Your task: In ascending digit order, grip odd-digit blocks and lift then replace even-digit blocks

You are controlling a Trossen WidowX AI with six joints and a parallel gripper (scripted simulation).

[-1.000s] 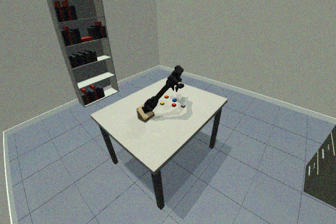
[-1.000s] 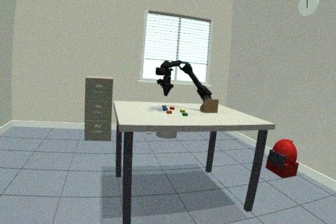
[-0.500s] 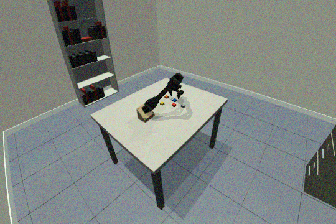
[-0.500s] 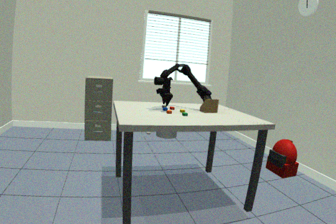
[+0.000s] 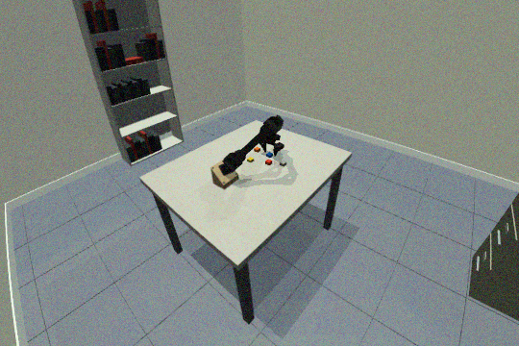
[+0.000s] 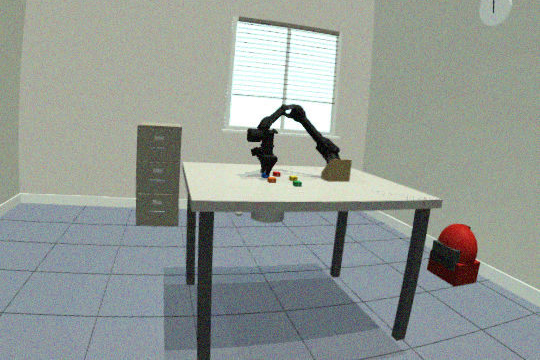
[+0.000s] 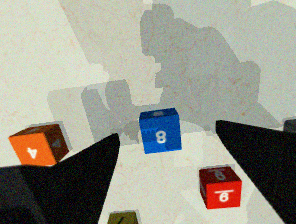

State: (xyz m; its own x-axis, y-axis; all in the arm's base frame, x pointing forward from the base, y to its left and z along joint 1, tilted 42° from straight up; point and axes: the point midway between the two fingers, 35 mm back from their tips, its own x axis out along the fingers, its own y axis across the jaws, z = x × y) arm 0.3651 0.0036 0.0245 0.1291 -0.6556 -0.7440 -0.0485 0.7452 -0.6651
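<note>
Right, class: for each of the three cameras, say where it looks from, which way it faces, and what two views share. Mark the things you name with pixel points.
Top: high in the room, looking obliquely down at the table (image 5: 192,196); whole arm shows.
Exterior: near table height, to one side, facing the window (image 6: 284,74); whole arm shows.
Wrist: on the arm, looking past the two black fingers at the tabletop.
Shared: top and wrist both show the blue block (image 5: 269,154) (image 7: 160,131).

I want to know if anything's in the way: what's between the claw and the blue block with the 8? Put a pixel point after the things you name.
Nothing. The wrist view shows only bare table between the open claw (image 7: 168,127) and the blue block (image 7: 161,134).
</note>
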